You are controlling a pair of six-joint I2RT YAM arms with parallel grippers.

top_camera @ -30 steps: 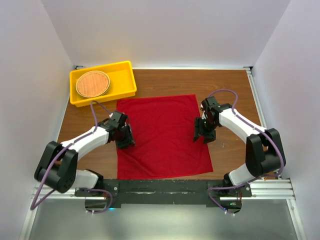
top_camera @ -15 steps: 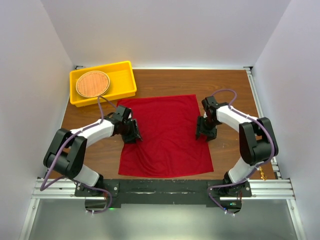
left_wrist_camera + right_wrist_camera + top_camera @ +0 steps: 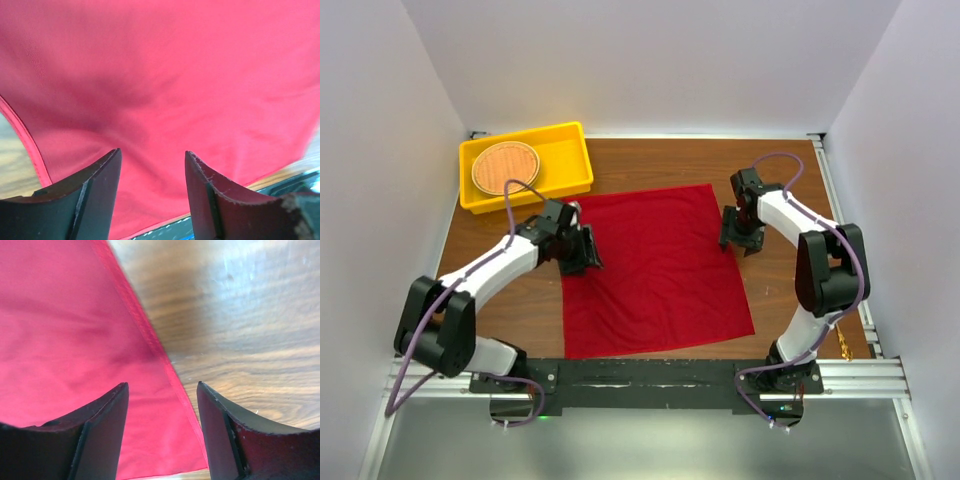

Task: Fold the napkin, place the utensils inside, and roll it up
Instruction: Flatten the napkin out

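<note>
The red napkin lies spread flat on the wooden table, and it fills the left wrist view. My left gripper stands open just above the cloth, inside its left hem. My right gripper is open too; its jaws straddle the napkin's right hem, one over cloth and one over wood. Neither holds anything. A thin gold sliver, the fork as far as I can tell, peeks out behind the right arm at the near right edge.
A yellow tray at the back left holds a round woven mat. White walls close in the table on three sides. A metal rail with the arm bases runs along the near edge.
Both grippers moved toward the far side along the napkin's sides. The cloth's near part was drawn to the right and flatter, its near right corner further right. The left jaws opened wider.
</note>
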